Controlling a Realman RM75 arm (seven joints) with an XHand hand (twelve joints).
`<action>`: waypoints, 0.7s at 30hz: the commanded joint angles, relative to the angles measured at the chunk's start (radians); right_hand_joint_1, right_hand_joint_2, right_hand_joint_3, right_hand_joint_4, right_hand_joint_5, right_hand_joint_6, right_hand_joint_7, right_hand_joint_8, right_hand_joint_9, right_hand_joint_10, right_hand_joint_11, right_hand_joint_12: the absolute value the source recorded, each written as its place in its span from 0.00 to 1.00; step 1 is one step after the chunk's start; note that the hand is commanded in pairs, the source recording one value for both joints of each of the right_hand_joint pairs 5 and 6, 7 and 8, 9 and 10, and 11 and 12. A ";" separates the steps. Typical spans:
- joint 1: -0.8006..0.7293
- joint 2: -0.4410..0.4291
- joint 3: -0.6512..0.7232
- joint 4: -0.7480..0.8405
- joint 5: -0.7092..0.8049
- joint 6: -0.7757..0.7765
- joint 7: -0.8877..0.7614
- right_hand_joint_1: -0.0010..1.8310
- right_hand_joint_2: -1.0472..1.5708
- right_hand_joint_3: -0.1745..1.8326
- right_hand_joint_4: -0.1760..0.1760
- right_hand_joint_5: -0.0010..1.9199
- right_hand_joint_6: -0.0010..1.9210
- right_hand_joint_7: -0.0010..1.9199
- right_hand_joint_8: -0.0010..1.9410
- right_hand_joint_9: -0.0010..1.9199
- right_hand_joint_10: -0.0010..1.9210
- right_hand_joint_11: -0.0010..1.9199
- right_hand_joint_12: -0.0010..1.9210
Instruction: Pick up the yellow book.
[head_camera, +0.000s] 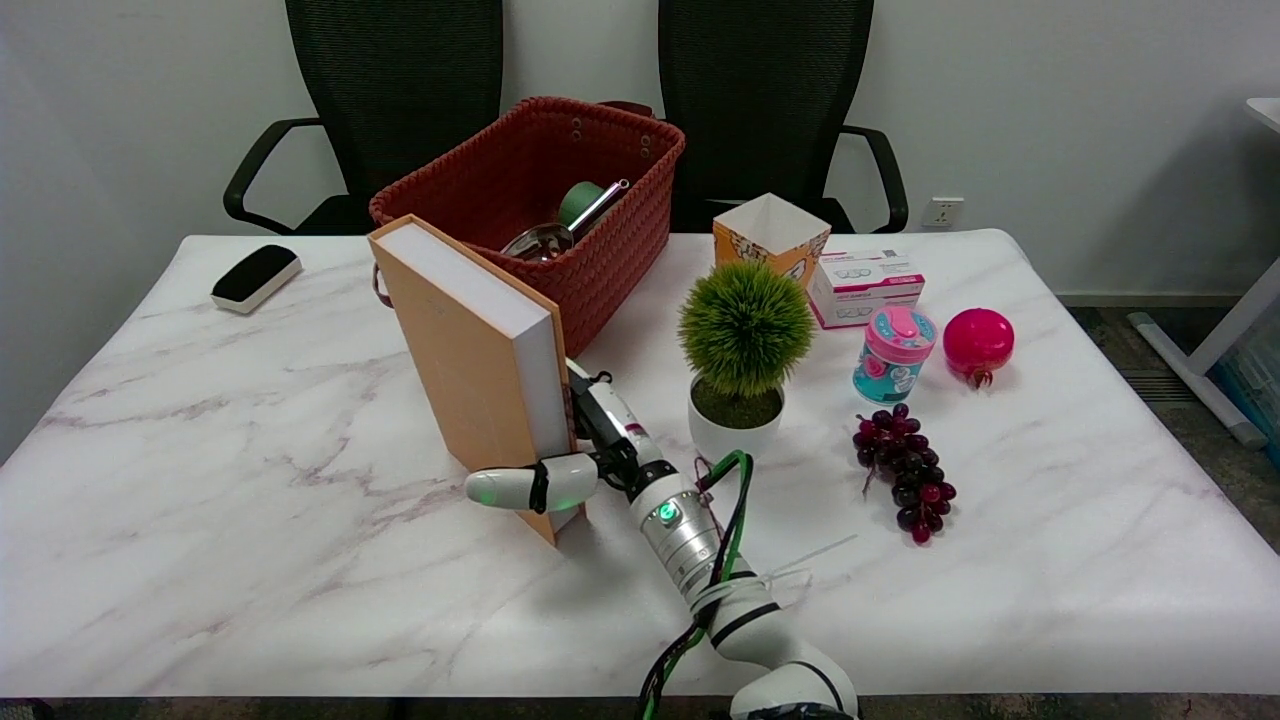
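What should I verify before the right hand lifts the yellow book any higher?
1. Grip: right hand holds the thick yellow hardcover book at its lower corner, thumb across the cover: ok.
2. Fingers behind the book: hidden, cannot tell.
3. Book off the white marble table: bottom corner looks at or near the surface, cannot tell.
4. Clearance to the red woven basket: right behind, overlapping in view: cannot tell.
5. Clearance to the green ball plant in a white pot: apart, ok.
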 joint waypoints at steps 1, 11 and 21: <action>0.016 -0.014 -0.002 -0.016 0.002 -0.006 -0.001 0.55 0.45 0.32 0.50 0.21 0.21 0.31 0.30 0.37 0.37 0.37 0.37; 0.017 -0.014 -0.002 -0.018 0.003 0.001 -0.001 0.58 0.53 0.33 0.50 0.40 0.40 0.37 0.37 0.42 0.42 0.38 0.38; 0.009 -0.015 -0.009 -0.016 -0.003 0.043 -0.001 0.61 0.58 0.41 0.50 0.51 0.51 0.43 0.43 0.53 0.53 0.42 0.42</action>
